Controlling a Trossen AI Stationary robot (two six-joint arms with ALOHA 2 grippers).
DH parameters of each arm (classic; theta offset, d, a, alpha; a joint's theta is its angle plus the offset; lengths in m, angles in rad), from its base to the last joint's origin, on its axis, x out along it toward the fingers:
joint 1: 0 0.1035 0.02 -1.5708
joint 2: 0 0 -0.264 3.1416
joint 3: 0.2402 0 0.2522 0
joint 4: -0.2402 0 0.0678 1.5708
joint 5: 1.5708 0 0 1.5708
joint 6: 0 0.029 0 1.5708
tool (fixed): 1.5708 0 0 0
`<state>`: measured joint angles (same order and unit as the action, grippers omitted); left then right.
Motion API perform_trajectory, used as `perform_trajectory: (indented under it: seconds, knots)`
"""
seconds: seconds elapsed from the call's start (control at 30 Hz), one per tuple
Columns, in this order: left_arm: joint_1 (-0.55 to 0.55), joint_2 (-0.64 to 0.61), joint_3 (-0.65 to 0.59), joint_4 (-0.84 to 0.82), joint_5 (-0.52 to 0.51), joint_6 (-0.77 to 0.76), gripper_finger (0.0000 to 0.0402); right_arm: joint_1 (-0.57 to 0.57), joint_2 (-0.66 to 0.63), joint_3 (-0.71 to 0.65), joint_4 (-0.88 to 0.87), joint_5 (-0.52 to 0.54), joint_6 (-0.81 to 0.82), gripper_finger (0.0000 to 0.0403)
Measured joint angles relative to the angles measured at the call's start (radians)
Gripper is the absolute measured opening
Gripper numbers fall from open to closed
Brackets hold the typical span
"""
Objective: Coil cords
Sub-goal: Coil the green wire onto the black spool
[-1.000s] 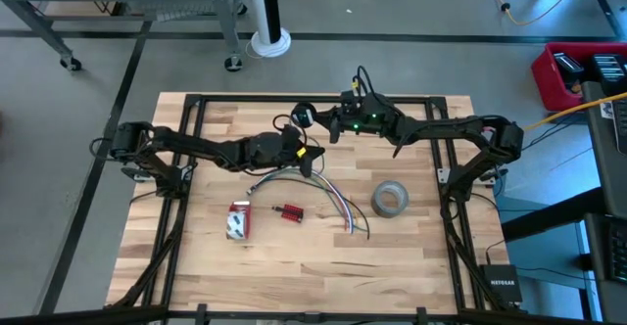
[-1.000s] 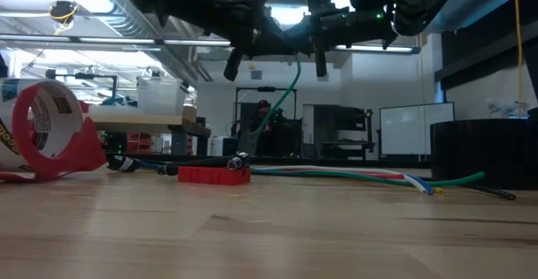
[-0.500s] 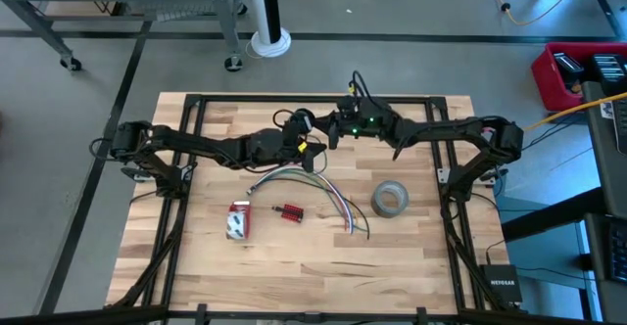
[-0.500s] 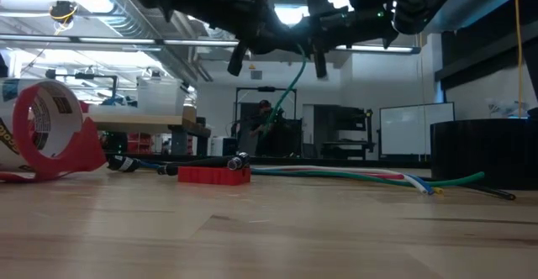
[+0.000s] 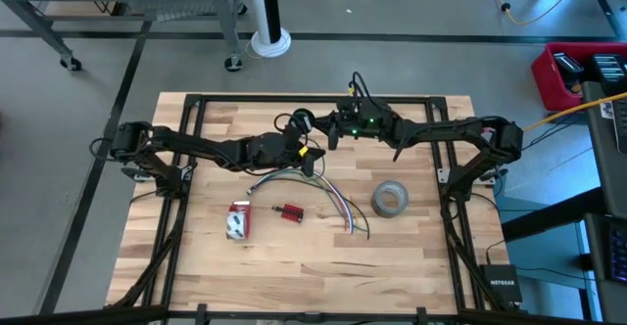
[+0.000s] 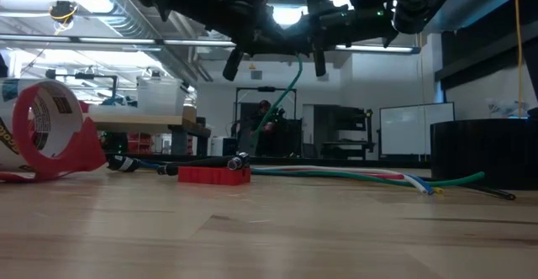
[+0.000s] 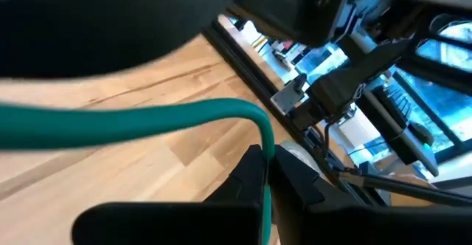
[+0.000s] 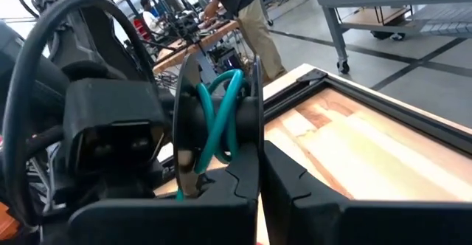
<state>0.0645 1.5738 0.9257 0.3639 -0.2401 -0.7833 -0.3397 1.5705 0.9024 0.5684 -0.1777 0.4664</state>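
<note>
High view shows our two grippers meeting above the table's far middle. Our left gripper (image 5: 306, 155) is clamped on the teal cord (image 5: 294, 175); the left wrist view has the strand running down between its closed fingers (image 7: 247, 178). Our right gripper (image 5: 331, 132) is also closed, pinching the rim of a black spool, with a few loops of the cord (image 8: 221, 119) wound between its two flat discs. The rest of the cord hangs down short of the tabletop, separate from the coloured cords near the grey tape roll (image 5: 390, 199). Over the last second, our left gripper has swung a little round the right one and back, a winding stroke, we judge. Only the short hanging tail is still loose, so little of the coiling remains.
</note>
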Motion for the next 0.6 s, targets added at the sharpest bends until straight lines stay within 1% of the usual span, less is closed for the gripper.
perform_trajectory:
  seconds: [0.17,0.27,0.33,0.4,0.47,0.53,0.6]
  knots:
    - [-0.014,0.000,0.000,0.050,0.000,0.020,0.0000,-0.001,0.000,0.000,-0.020,0.008,-0.004,0.0001]
    - [-0.033,0.000,0.000,0.043,-0.009,0.091,0.0000,-0.001,0.000,0.000,-0.025,0.032,-0.015,0.0001]
    - [-0.050,0.000,0.000,0.035,-0.066,0.179,0.0000,-0.001,0.000,0.000,-0.030,0.054,-0.029,0.0001]
    - [-0.067,0.000,0.000,0.015,-0.157,0.273,0.0000,-0.001,0.000,0.000,-0.030,0.073,-0.030,0.0001]
    - [-0.078,0.000,0.000,-0.007,-0.249,0.330,0.0000,-0.001,0.000,0.000,-0.028,0.104,-0.030,0.0001]
    - [-0.078,0.000,0.000,-0.045,-0.303,0.345,0.0000,-0.001,0.000,0.000,-0.028,0.140,-0.030,0.0001]
    - [-0.066,-0.001,0.000,-0.107,-0.324,0.313,0.0000,-0.001,0.000,0.000,-0.026,0.174,-0.030,0.0001]
